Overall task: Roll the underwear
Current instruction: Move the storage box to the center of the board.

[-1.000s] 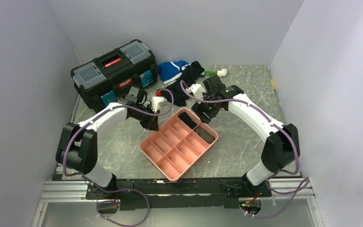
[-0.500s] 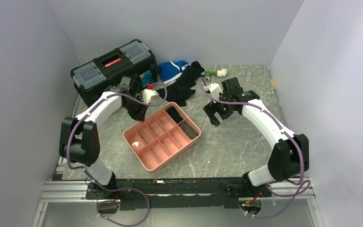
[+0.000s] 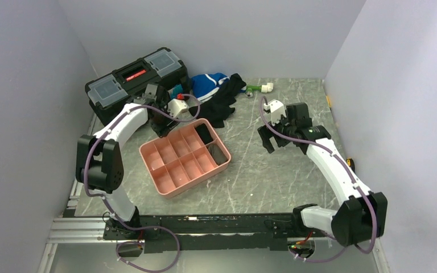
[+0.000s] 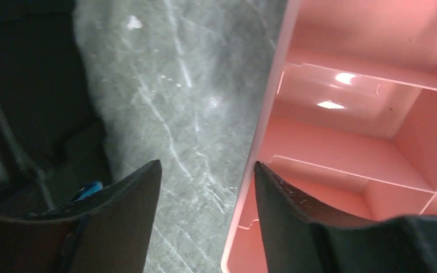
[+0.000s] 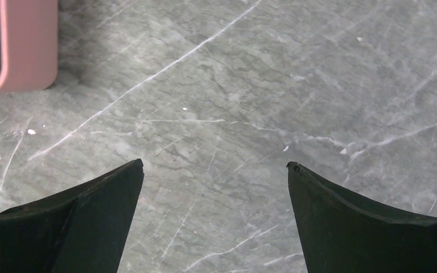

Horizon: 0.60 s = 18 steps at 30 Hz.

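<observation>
— Is either gripper holding anything?
— No. The right gripper (image 5: 215, 165) is hanging wide open over the grey marbled table (image 3: 273, 182). The left gripper (image 4: 205, 170) is standing partly open with the rim of the pink plastic compartment tray (image 3: 148, 151) between its fingers, gripping nothing.
— And the dark grey-brown fabric underwear (image 3: 221, 154)?
— It is lying in the tray's right corner compartment, its waistband too small to make out.
— Any writing?
— Farther back, the black plastic toolbox (image 3: 136, 85) is showing red labels, unreadable.
</observation>
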Available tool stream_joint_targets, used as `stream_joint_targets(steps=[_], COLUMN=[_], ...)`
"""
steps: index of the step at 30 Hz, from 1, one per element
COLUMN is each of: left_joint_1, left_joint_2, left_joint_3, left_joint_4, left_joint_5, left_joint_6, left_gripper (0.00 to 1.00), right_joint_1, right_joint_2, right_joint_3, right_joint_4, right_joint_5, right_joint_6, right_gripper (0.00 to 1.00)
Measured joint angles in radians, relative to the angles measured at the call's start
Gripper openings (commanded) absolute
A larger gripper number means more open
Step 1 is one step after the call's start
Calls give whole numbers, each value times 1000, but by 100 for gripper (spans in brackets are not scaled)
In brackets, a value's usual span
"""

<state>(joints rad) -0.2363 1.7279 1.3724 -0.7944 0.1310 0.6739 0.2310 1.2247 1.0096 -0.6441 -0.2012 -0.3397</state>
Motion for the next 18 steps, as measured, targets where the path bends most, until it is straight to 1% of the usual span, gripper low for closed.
stream_joint_targets(steps=[4, 7, 14, 18], left_joint_1=[5, 12, 55, 98], left_joint_2=[-72, -181, -510, -652], left_joint_3=[-41, -87, -209, -289], left_joint_4=[96, 161, 308, 352], left_joint_5=[-64, -90, -127, -137], left_joint_6=[-56, -111, -253, -323], left_gripper=[86, 98, 99, 99], right_joint_1=[-15, -21, -55, -86], right_joint_2=[-77, -120, -229, -272], right_joint_3=[-75, -109, -179, -196], right_joint_4=[60, 99, 198, 235], right_joint_5=[45, 83, 177, 220], right_joint_6=[34, 56, 126, 159], right_gripper=[100, 100, 100, 100])
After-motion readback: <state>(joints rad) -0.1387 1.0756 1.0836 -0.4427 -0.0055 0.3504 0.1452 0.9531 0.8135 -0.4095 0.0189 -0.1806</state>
